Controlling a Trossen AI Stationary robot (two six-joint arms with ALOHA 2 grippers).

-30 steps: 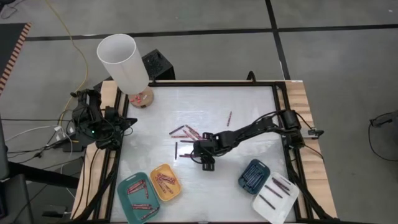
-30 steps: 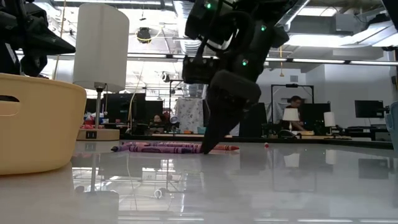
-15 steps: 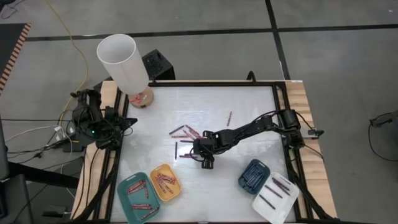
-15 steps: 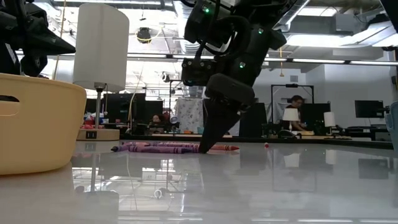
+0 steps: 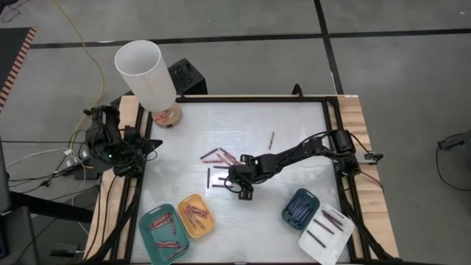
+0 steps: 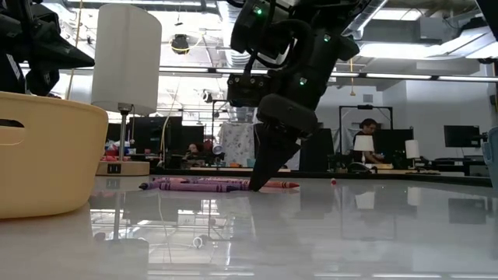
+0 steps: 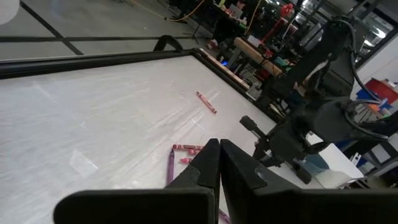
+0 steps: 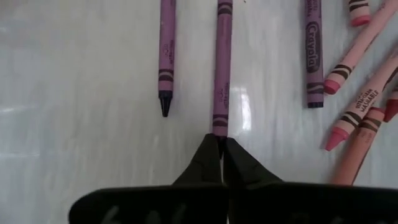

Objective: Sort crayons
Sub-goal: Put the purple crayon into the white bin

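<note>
Several purple, pink and red crayons [image 5: 221, 157] lie loose on the white table's middle, and one lies apart [image 5: 271, 140] farther back. My right gripper [image 5: 228, 179] reaches in from the table's right, slanting down at the heap's near side. It is shut on one purple crayon [image 8: 222, 68], whose neighbours are another purple crayon [image 8: 165, 56] and pink ones [image 8: 354, 115]. In the low view its fingertips [image 6: 257, 185] stand at the table top. My left gripper [image 7: 219, 155] is shut on nothing, parked at the table's left edge. My right gripper pinches the purple crayon's pointed end [image 8: 220, 129] between its two fingertips. The fingers slant down from the table's right and lie in line with the crayon. The crayon lies flat on the table, running away from the fingers toward the table's left.
A teal tray [image 5: 151, 237] and a yellow tray [image 5: 204, 227] with crayons stand at the near left. A dark-blue tray [image 5: 309, 197] and a white tray [image 5: 338, 239] stand at the near right. A white lamp [image 5: 146, 73] stands at the far left corner.
My right gripper has shut its fingers on the purple crayon's pointed end, staying in place at the table top. The crayons lie as before.
</note>
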